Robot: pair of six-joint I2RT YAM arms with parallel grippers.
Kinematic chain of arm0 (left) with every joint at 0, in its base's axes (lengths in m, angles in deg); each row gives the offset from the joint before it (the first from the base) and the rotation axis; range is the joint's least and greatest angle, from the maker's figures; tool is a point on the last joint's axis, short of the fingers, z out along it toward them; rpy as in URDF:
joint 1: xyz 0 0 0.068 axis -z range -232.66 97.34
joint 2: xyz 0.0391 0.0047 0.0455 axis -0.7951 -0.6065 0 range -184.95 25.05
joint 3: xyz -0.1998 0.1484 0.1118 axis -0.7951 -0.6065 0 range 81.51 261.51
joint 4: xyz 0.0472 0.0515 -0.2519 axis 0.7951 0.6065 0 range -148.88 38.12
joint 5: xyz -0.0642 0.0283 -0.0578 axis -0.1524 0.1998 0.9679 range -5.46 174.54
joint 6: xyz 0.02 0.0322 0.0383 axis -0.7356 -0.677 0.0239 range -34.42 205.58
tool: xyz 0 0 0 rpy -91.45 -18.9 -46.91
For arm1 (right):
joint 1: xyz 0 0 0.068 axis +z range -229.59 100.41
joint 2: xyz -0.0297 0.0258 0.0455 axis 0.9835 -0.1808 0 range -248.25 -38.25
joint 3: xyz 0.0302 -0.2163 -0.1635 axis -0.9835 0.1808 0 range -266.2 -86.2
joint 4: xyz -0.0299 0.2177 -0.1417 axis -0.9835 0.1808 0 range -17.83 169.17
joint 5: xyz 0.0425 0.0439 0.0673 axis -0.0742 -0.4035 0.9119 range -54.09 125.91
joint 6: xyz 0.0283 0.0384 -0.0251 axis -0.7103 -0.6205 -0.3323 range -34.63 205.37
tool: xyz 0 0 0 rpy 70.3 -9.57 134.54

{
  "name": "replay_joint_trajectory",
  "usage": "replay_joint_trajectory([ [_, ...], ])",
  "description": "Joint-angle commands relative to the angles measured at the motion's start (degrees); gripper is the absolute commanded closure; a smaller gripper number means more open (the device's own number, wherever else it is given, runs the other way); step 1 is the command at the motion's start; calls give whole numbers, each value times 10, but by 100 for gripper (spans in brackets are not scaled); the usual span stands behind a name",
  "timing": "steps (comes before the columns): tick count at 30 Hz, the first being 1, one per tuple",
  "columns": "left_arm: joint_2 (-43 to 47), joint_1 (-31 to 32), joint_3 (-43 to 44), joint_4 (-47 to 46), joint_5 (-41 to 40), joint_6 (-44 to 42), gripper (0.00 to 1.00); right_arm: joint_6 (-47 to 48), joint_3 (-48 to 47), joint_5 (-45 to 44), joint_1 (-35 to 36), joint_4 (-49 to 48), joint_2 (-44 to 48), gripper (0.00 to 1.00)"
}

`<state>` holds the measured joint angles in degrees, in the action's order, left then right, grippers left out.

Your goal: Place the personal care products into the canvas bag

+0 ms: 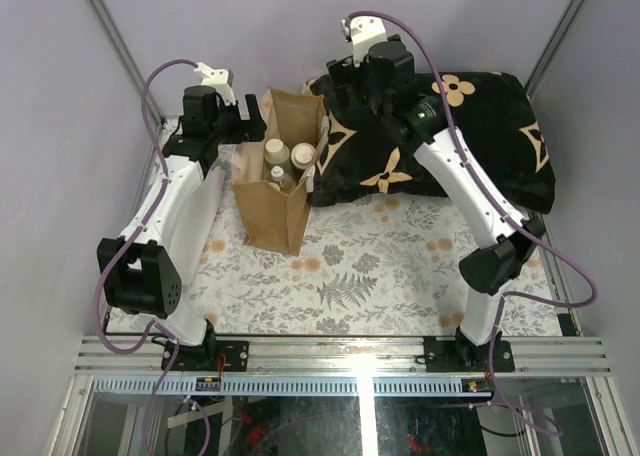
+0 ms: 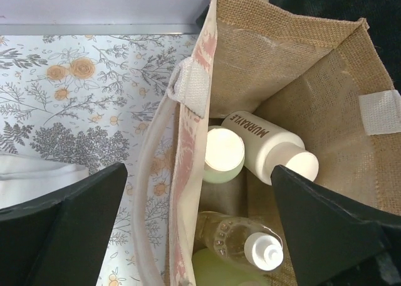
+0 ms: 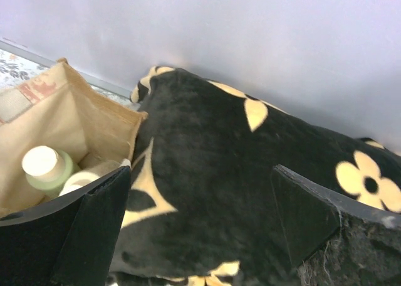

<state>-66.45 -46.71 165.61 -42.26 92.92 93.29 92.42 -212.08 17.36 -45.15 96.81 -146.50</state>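
The tan canvas bag (image 1: 272,211) stands upright at the back left of the table, mouth open. All four bottles are inside it: a cream-beige bottle (image 2: 268,142), a greenish bottle with a pale cap (image 2: 223,155), a clear amber bottle (image 2: 241,234) and a second greenish one (image 2: 219,270). Several of the caps show in the top view (image 1: 277,152). My left gripper (image 2: 197,226) is open and empty above the bag's mouth, its jaws astride the bag's left wall. My right gripper (image 3: 200,223) is open and empty over the black cushion, just right of the bag (image 3: 62,120).
The big black cushion with beige flower marks (image 1: 470,136) fills the back right and touches the bag's right side. A white folded cloth (image 2: 37,173) lies left of the bag under my left arm. A floral cloth (image 1: 380,266) covers the table.
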Motion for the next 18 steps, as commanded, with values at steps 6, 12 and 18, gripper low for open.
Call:
replay_joint_trajectory([
  [6,63,2,11,11,-53,-14,0,-65,98,-68,-16,76,64,1],
  [12,85,2,13,55,-98,-14,0,-141,155,-84,-58,137,125,1],
  [18,168,2,-11,56,-138,-9,0,-216,305,-114,-105,159,218,1],
])
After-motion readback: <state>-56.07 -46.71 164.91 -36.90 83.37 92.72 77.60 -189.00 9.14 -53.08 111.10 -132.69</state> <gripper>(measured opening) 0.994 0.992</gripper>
